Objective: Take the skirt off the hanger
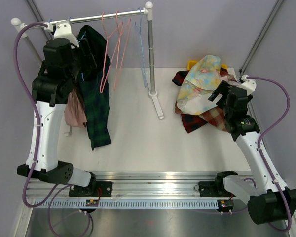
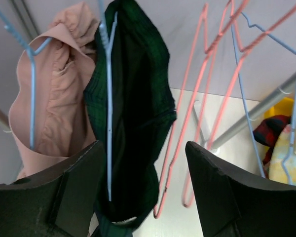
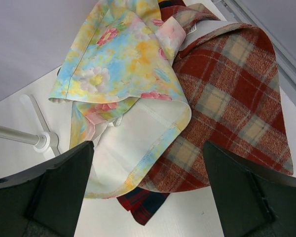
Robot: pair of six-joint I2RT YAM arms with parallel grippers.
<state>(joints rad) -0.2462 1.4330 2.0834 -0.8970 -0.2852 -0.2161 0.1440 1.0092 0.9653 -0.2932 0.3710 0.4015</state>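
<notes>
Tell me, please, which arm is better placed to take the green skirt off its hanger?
Left. The left claw is open at the dark green skirt on its blue hanger, up at the rail. The right claw hovers open over the clothes pile, far from it.

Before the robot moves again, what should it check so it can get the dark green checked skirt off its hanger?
1. Jaws of the left gripper open: ok.
2. The dark green plaid skirt lined up between its fingers: ok in the wrist view.
3. Fingers touching that skirt: cannot tell.
4. Skirt off the thin blue wire hanger: not ok, it hangs there.
5. The pale pink skirt outside the jaws: ok.
6. The right gripper open and empty above the floral skirt: ok.
</notes>
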